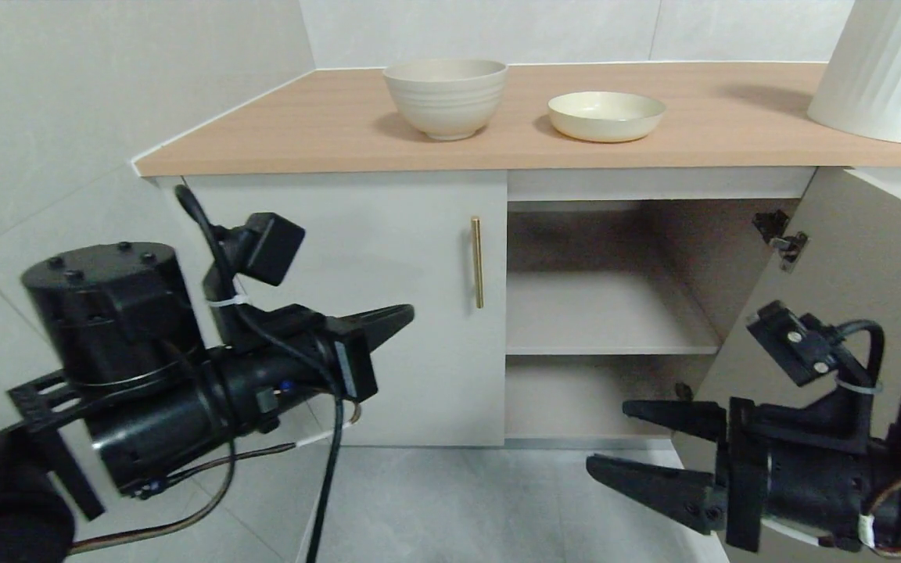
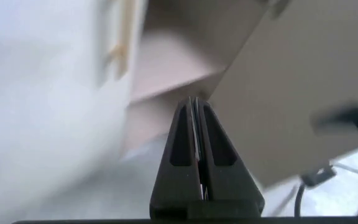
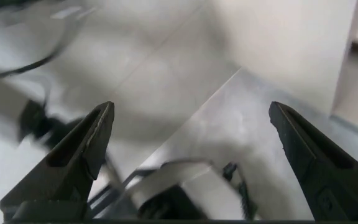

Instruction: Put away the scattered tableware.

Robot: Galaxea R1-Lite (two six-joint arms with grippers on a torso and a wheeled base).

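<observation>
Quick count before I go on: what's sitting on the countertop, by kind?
deep bowl: 1
shallow dish: 1
ribbed white container, partly cut off at the picture's edge: 1
Total: 3

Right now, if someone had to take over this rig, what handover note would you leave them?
Left gripper: jaws shut, holding nothing, low in front of the closed cabinet door.
Right gripper: jaws open, empty, low beside the open door.
Deep bowl and shallow dish sit apart on the countertop.
Done: the cabinet's right side stands open, shelf exposed.
Left: both pieces go inside; neither is grasped yet.
</observation>
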